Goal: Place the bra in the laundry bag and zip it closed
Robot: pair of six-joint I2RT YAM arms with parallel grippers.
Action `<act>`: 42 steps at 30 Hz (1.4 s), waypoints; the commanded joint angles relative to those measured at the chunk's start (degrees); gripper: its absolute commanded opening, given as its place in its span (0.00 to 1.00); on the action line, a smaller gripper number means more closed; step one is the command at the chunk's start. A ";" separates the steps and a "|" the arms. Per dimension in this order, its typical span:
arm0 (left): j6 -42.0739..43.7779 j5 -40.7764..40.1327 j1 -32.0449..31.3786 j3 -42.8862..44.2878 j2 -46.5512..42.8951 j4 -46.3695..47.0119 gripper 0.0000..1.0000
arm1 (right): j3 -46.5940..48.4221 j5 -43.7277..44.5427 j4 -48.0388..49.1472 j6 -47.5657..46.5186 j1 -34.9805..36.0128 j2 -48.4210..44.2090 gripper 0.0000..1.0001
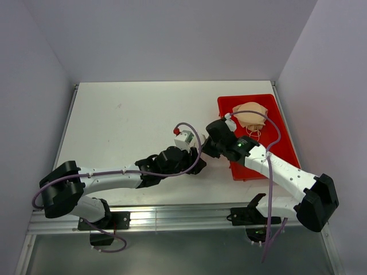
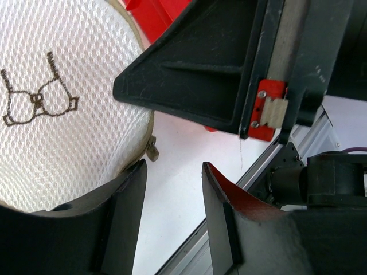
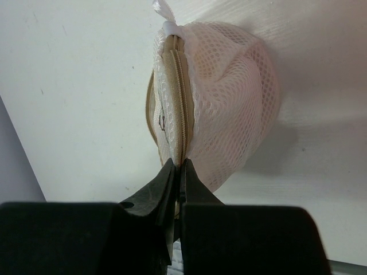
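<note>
The right gripper (image 3: 179, 171) pinched the bag (image 3: 241, 132) by its zip edge, apparently to steady it, just left of the tray (image 1: 285, 146). The left gripper (image 2: 172, 172) hung partly open beside the pull (image 2: 152, 150). The bra (image 3: 221, 69) apparently lay in the tray.

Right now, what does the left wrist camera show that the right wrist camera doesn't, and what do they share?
Only the left wrist: the laundry bag face-on with its dark printed mark, the left fingers apart with nothing between them, and a bit of the red tray.
Only the right wrist: the bag edge-on, its beige zipper seam, a white loop on top, and the right fingers pinched shut on its rim.
Both: the white mesh bag and the white table.
</note>
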 commanded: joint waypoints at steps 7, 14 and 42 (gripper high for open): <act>0.88 -1.52 -0.14 4.64 3.01 1.03 0.49 | 3.78 0.63 -2.71 -1.05 0.49 0.90 0.00; 0.27 -3.09 -0.05 4.73 3.80 0.33 0.47 | 3.96 0.02 -2.45 -1.40 0.49 1.25 0.00; -1.22 -8.55 0.13 6.22 5.12 -2.48 0.34 | 2.29 -1.39 -0.95 -1.22 0.58 1.07 0.00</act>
